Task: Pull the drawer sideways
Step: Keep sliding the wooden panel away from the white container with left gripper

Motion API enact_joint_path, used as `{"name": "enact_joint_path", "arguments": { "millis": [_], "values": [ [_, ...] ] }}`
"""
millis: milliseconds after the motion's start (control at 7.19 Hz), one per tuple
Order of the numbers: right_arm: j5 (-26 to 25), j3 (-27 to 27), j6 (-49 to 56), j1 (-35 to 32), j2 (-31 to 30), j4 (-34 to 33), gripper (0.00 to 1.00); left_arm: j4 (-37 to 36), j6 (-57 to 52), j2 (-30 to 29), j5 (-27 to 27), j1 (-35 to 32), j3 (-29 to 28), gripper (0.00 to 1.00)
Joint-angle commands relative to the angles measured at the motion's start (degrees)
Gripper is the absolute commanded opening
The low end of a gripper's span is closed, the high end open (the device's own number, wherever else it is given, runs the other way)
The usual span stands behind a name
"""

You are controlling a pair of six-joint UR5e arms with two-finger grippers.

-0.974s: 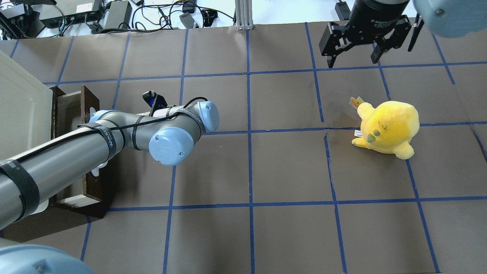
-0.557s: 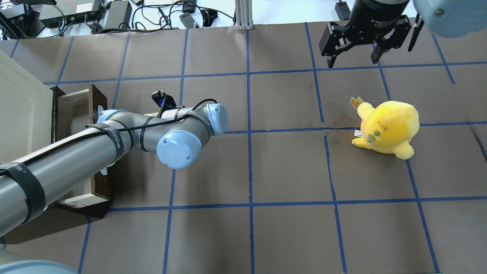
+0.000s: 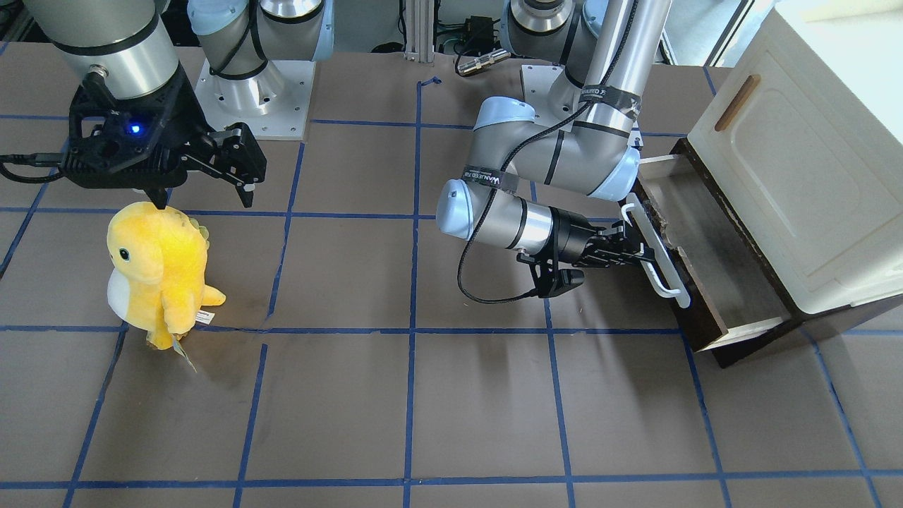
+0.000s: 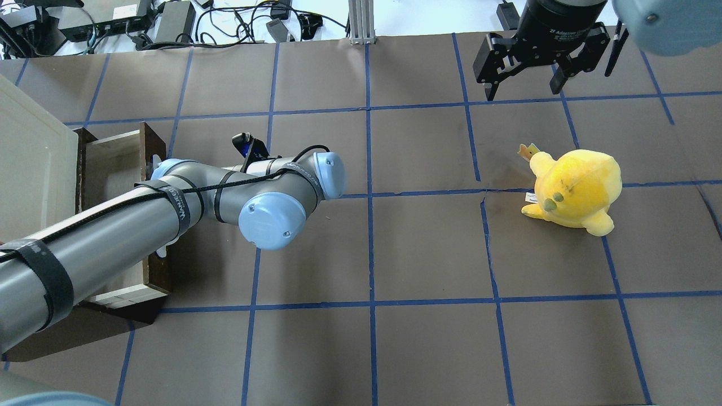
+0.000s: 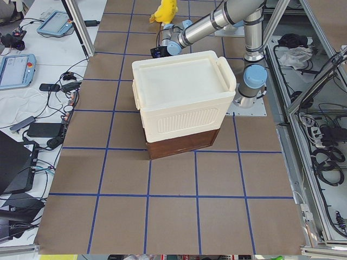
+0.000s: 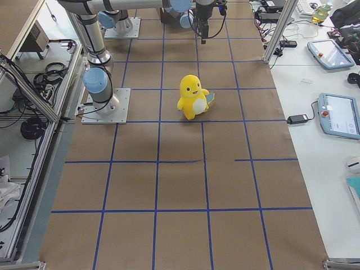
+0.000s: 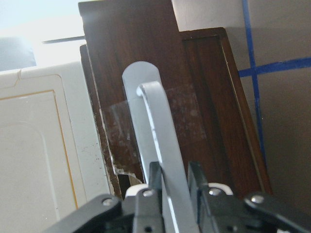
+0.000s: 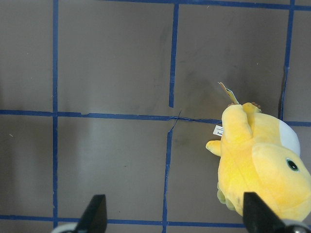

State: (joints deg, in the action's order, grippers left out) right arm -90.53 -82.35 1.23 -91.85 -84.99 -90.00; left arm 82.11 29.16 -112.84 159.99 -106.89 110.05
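The drawer [image 3: 709,257] has a dark brown front [image 7: 209,97], a long white bar handle [image 3: 659,257] and a pale wood inside. It stands partly pulled out from under the cream-white cabinet [image 3: 797,162]. My left gripper [image 3: 638,255] lies level and is shut on the handle; the left wrist view shows both fingers clamped on the bar [image 7: 155,126]. In the overhead view the drawer [image 4: 115,163] shows, but my left arm hides the gripper. My right gripper [image 4: 524,84] is open and empty, hovering at the far right of the table.
A yellow plush toy [image 4: 572,189] stands on the brown, blue-taped table on my right side, just below the right gripper [image 3: 204,194]. It also shows in the right wrist view [image 8: 257,165]. Cables and power bricks [image 4: 169,20] lie beyond the table's far edge.
The drawer has slid further out of the cabinet, toward the table's middle. My left arm has drawn back with it, still holding the handle. The right arm has not moved.
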Motion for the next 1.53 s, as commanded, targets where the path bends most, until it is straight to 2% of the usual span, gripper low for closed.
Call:
{"name": "enact_joint_path", "arguments": {
  "millis": [0,557,696,835,974,1392],
  "values": [
    [0.0,0.0,0.0,0.0,0.0,0.0,1.0,0.2,-0.2,-0.1,-1.2,-0.2,-1.1,0.14],
    [0.0,0.0,0.0,0.0,0.0,0.0,1.0,0.2,-0.2,-0.4,-1.4,-1.6,-1.4,0.16],
    [0.0,0.0,0.0,0.0,0.0,0.0,1.0,0.3,-0.2,-0.3,-1.4,-1.7,-1.4,0.26],
    [0.0,0.0,0.0,0.0,0.0,0.0,1.0,0.4,-0.3,-0.4,-1.2,-1.7,-1.4,0.42],
    [0.0,0.0,0.0,0.0,0.0,0.0,1.0,0.3,-0.6,-0.4,-1.2,-1.7,-1.3,0.54],
    [0.0,0.0,0.0,0.0,0.0,0.0,1.0,0.1,-0.9,0.0,-0.8,-1.6,-1.7,0.57]
  ]
}}
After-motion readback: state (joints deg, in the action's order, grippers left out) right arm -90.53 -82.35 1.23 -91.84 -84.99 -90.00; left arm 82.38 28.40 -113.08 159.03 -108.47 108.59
